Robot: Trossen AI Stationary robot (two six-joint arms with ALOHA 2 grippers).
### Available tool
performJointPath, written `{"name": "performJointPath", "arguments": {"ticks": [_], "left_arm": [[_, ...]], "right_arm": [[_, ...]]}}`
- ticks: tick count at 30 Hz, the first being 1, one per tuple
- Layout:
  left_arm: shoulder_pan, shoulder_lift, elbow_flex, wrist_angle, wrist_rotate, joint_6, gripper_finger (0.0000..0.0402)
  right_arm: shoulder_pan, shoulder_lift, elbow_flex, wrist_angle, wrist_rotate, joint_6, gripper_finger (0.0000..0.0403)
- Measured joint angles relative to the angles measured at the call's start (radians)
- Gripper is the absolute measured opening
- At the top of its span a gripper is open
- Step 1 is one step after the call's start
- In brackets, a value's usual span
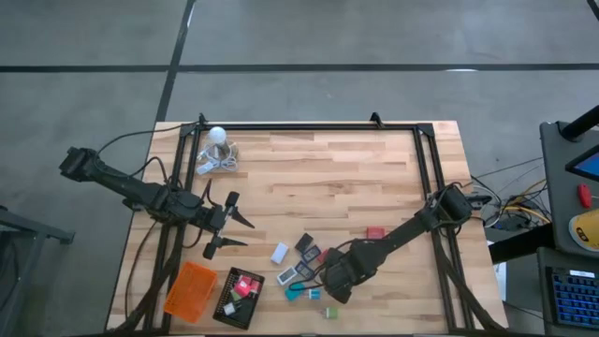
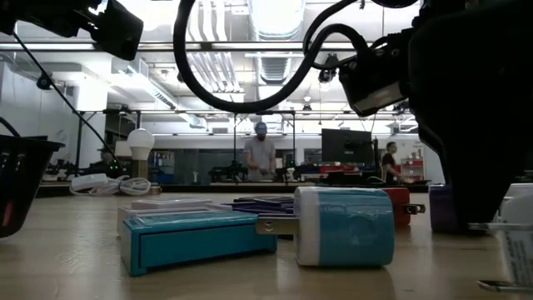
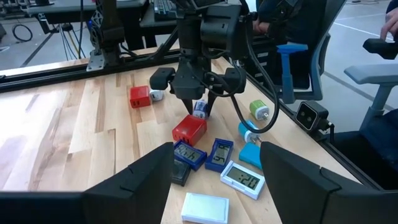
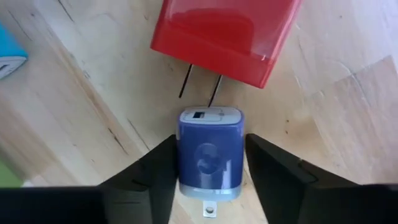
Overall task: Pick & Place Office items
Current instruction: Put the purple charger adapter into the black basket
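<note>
In the high view the right gripper (image 1: pixel 329 281) sits low in the frame, right of centre, down over a cluster of small office items (image 1: pixel 301 271). Its wrist view shows a blue charger (image 4: pixel 209 152) standing between the two dark fingers (image 4: pixel 152 171), which lie just beside its sides; whether they press it cannot be told. Just beyond the blue charger lies a red charger (image 4: pixel 231 34), its two prongs pointing toward the blue one.

The left wrist view looks across at the same spot: the right gripper (image 3: pixel 200 107) comes down onto the blue charger (image 3: pixel 199 109), with the red charger (image 3: pixel 189 129) touching it in front. Nearer lie two small blue clocks (image 3: pixel 219 154), a white clock (image 3: pixel 241 180) and a white block (image 3: pixel 204 207). A teal piece (image 3: pixel 251 154) and a green plug (image 3: pixel 258 110) lie to the right, and a second red charger (image 3: pixel 139 96) lies apart at upper left.

The left gripper (image 1: pixel 231 223) hovers at centre left of the high view, jaws wide apart and holding nothing. Below it, at the lower left, stand an orange tray (image 1: pixel 190 290) and a black tray (image 1: pixel 238 298) with small pieces in it. A white bulb (image 1: pixel 217 136) lies at the upper left of the table (image 1: pixel 346 178).

In the low view a teal-and-white plug (image 2: pixel 343 226) and a teal box (image 2: pixel 196 237) lie close to the camera.
</note>
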Motion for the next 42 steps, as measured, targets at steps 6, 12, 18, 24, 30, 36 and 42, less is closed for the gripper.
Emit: {"name": "performJointPath", "arguments": {"ticks": [6,12,18,24,30,36,42], "left_arm": [[0.000,0.000,0.000,0.000,0.000,0.000,0.0243],[0.000,0.000,0.000,0.000,0.000,0.000,0.0243],[0.000,0.000,0.000,0.000,0.001,0.000,0.0243],[0.000,0.000,0.000,0.000,0.001,0.000,0.0243],[0.000,0.000,0.000,0.000,0.001,0.000,0.0243],[0.000,-0.001,0.000,0.000,0.001,0.000,0.0243],[0.000,0.000,-0.002,-0.001,0.001,0.000,0.0243]], "right_arm": [[0.000,0.000,-0.001,0.005,0.018,-0.007,0.0126],[0.000,0.000,0.000,0.006,0.017,-0.008,0.0126],[0.000,-0.001,0.011,-0.019,-0.001,-0.009,0.0128],[0.005,-0.050,0.034,-0.060,-0.010,-0.016,0.0137],[0.012,-0.146,0.039,-0.036,0.096,-0.059,0.0132],[0.042,-0.214,0.035,0.199,0.354,-0.258,0.0140],[0.069,-0.195,-0.022,0.655,0.475,-0.655,0.0142]]}}
